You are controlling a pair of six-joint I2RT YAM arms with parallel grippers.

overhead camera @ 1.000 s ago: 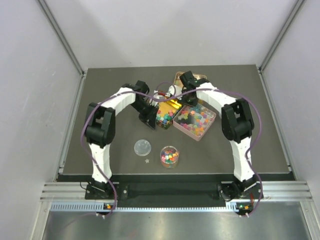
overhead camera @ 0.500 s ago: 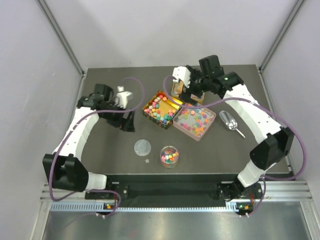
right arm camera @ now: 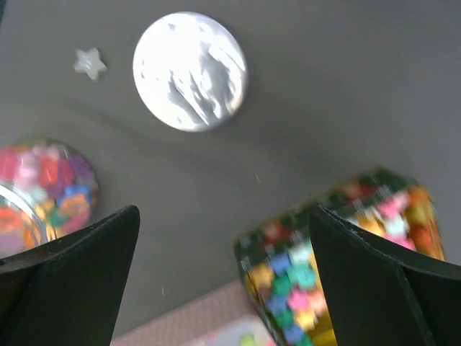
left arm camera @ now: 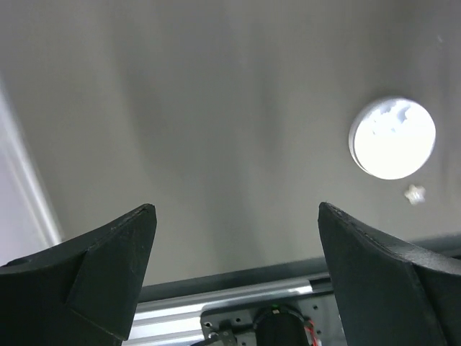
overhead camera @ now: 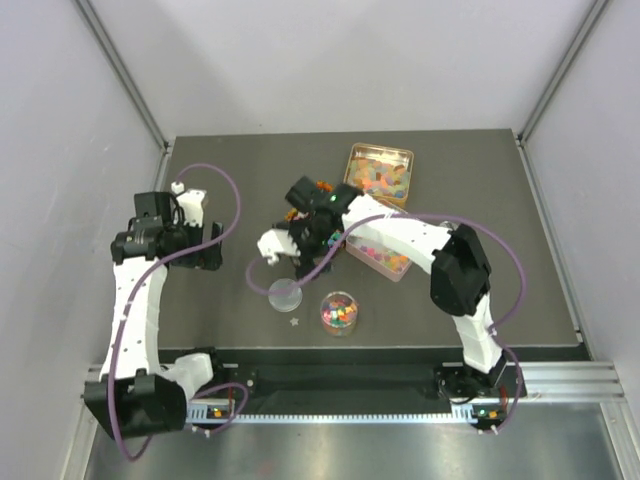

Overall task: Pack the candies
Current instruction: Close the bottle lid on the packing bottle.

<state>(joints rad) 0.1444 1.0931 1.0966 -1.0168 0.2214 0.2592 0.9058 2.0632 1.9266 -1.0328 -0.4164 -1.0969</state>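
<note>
The candies [overhead camera: 338, 314] are spread over four containers. Some fill a small clear jar [overhead camera: 354, 308] near the front of the table [overhead camera: 230, 170]. More lie in a pink tray [overhead camera: 404, 276] behind it, partly under the right arm, and in an open gold far tin [overhead camera: 350, 160] at the back. The right wrist view shows a fourth lot in a near tin [right arm camera: 346, 193], whose dark green patterned wall is too blurred to read.

A round clear lid [overhead camera: 285, 293] lies flat just left of the jar, with a tiny white star [overhead camera: 294, 322] beside it.

The right gripper [right arm camera: 223, 216] hangs over the bare table between lid, jar and near tin, fingers spread wide and holding nothing. The left gripper [left arm camera: 238, 209] is well off to the left, also spread wide with nothing between its fingers [left arm camera: 108, 274].
</note>
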